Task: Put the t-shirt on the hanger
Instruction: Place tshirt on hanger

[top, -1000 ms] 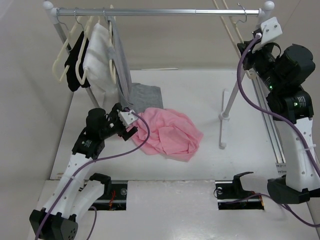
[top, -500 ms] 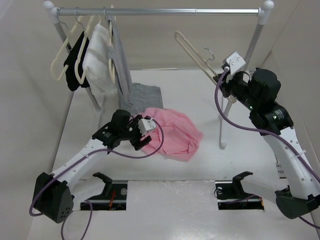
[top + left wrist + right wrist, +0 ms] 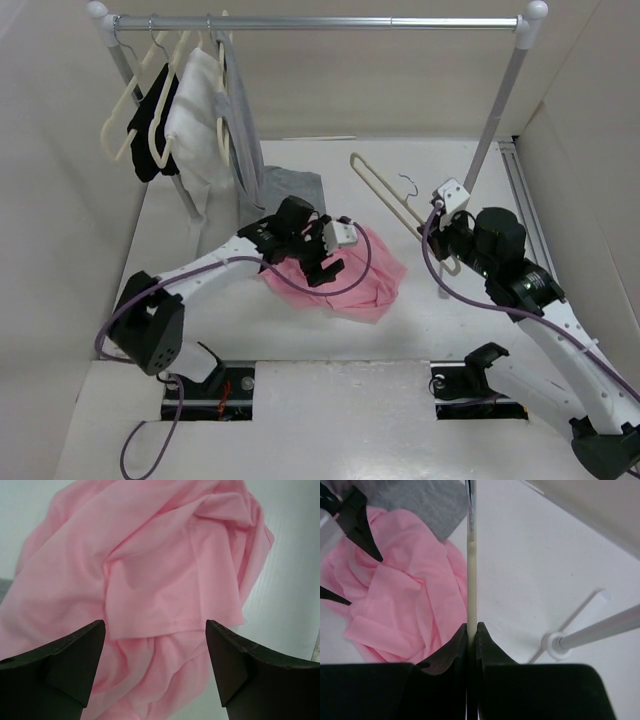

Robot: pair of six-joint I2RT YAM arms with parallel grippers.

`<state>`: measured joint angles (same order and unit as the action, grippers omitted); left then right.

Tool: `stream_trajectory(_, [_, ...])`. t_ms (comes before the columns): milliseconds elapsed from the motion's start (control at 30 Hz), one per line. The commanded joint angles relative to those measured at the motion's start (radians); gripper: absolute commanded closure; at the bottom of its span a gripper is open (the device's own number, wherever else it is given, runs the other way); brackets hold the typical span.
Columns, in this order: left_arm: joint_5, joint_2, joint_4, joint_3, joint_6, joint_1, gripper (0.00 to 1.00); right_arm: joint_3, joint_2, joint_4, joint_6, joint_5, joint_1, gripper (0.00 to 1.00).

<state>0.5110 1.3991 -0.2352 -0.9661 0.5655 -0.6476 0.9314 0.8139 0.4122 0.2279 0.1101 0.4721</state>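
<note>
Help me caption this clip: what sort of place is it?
Probably a robotics lab bench staged as a wardrobe: a clothes rail with hung garments, a white table, plain surrounding panels.

This is a robotics lab test cell, not a home. Two white arms, left [image 3: 205, 268] and right [image 3: 545, 305], are bolted at the near edge of a bare white desk [image 3: 330, 350]. Their bases sit by cut-outs [image 3: 215, 385], and purple cables [image 3: 368, 258] loop from the wrists. Plain beige panels [image 3: 60, 250] box the desk in on three sides. A small rack [image 3: 330, 21] stands on it, with black, white and grey clothes [image 3: 195, 125] on spare hangers [image 3: 122, 115]. The right arm holds a hanger [image 3: 385, 195] near a crumpled t-shirt [image 3: 370, 280].
</note>
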Motion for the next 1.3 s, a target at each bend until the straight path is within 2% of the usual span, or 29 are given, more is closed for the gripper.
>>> stream_trajectory(0, [-0.026,0.119,-0.036,-0.071,0.057,-0.04,0.21,-0.04,-0.07,-0.087,-0.091,-0.064,0.005,1.0])
stream_trajectory(33, [-0.017,0.159,-0.071,-0.126,0.115,-0.04,0.21,-0.04,-0.07,-0.076,-0.091,-0.078,0.005,1.0])
stream_trajectory(100, [0.045,0.266,-0.216,-0.215,0.24,-0.04,0.29,-0.054,-0.081,-0.038,-0.101,-0.11,0.005,1.0])
stream_trajectory(133, [0.063,0.29,-0.26,-0.215,0.241,-0.053,0.29,-0.063,-0.081,-0.026,-0.111,-0.125,0.005,1.0])
stream_trajectory(167, [0.073,0.3,-0.288,-0.232,0.311,-0.066,0.29,-0.063,-0.091,-0.015,-0.111,-0.139,0.005,1.0])
stream_trajectory(300, [0.038,0.279,-0.263,-0.185,0.387,-0.156,0.23,-0.074,-0.11,0.005,-0.111,-0.164,0.005,1.0])
stream_trajectory(367, [-0.003,0.304,-0.263,-0.174,0.415,-0.202,0.23,-0.074,-0.119,0.005,-0.111,-0.173,0.005,1.0])
stream_trajectory(467, [-0.032,0.34,-0.272,-0.174,0.433,-0.202,0.28,-0.063,-0.119,0.014,-0.102,-0.173,0.005,1.0])
stream_trajectory(533, [-0.032,0.34,-0.273,-0.154,0.433,-0.202,0.37,-0.054,-0.107,0.014,-0.093,-0.173,0.005,1.0])
stream_trajectory(600, [-0.032,0.34,-0.262,-0.154,0.442,-0.202,0.5,-0.054,-0.085,0.023,-0.084,-0.162,0.005,1.0])
stream_trajectory(633, [-0.032,0.35,-0.262,-0.154,0.442,-0.202,0.89,-0.045,-0.085,0.023,-0.084,-0.162,0.005,1.0])
stream_trajectory(667, [-0.041,0.35,-0.262,-0.154,0.442,-0.202,1.0,-0.045,-0.076,0.023,-0.084,-0.162,0.005,1.0])
stream_trajectory(767, [-0.051,0.348,-0.262,-0.154,0.421,-0.189,1.0,-0.045,-0.065,0.023,-0.084,-0.153,0.005,1.0])
stream_trajectory(833, [-0.028,0.308,-0.297,-0.154,0.421,-0.126,1.0,-0.045,-0.065,0.023,-0.084,-0.142,0.005,1.0])
stream_trajectory(867, [-0.014,0.273,-0.326,-0.18,0.409,-0.057,1.0,-0.045,-0.056,0.023,-0.094,-0.13,0.005,1.0])
stream_trajectory(900, [-0.014,0.273,-0.326,-0.192,0.409,-0.057,1.0,-0.055,-0.056,0.023,-0.094,-0.112,0.005,1.0])
stream_trajectory(933, [-0.003,0.237,-0.358,-0.204,0.409,0.021,1.0,-0.055,-0.056,0.023,-0.094,-0.101,0.005,1.0])
stream_trajectory(1033, [-0.003,0.175,-0.398,-0.249,0.451,0.158,1.0,-0.095,-0.056,0.023,-0.105,-0.064,0.005,1.0])
stream_trajectory(1100, [-0.026,0.155,-0.398,-0.276,0.451,0.195,1.0,-0.106,-0.056,0.023,-0.105,-0.049,0.005,1.0])
stream_trajectory(1267, [-0.028,0.141,-0.265,-0.353,0.253,0.204,1.0,-0.117,-0.056,0.014,-0.124,-0.039,0.014,1.0])
